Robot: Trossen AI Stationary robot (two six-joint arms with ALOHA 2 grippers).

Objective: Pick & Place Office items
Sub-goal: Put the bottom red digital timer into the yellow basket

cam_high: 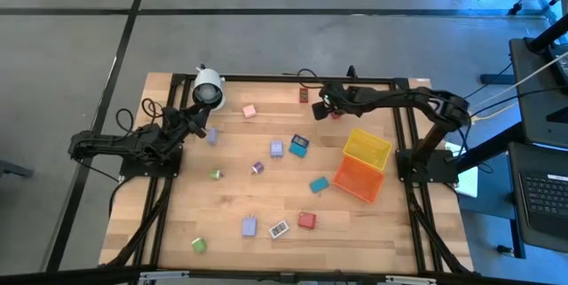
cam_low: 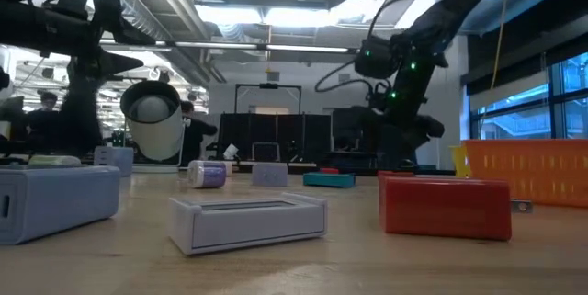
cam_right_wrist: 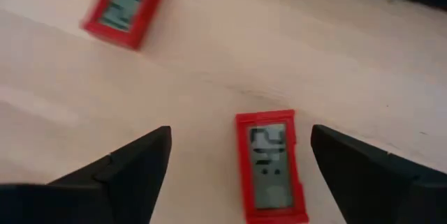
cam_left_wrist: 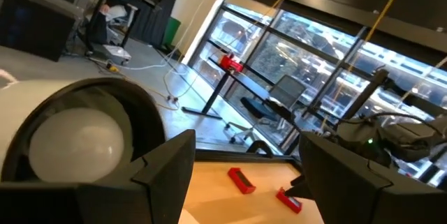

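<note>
The office items lie scattered on the wooden table (cam_high: pixel 160 232): pink (cam_high: pixel 248 110), lavender (cam_high: pixel 212 135), blue (cam_high: pixel 278 149), teal (cam_high: pixel 319 184), green (cam_high: pixel 216 174) and red (cam_high: pixel 307 220) pieces. Two small red pieces with grey display faces lie near the far edge. My right gripper (cam_right_wrist: pixel 239 130) hovers open above one of them (cam_right_wrist: pixel 271 165), a finger on either side and apart from it. The other red piece (cam_right_wrist: pixel 126 8) lies farther off. My left gripper (cam_left_wrist: pixel 246 137) waits open at the table's left, beside the white cylinder (cam_left_wrist: pixel 77 140).
A yellow bin (cam_high: pixel 366 147) and an orange bin (cam_high: pixel 358 178) lie together at the right. The white cylinder (cam_high: pixel 209 90) stands at the far left. A lavender block (cam_low: pixel 55 203), a white piece (cam_low: pixel 248 217) and a red block (cam_low: pixel 446 208) sit near the front edge.
</note>
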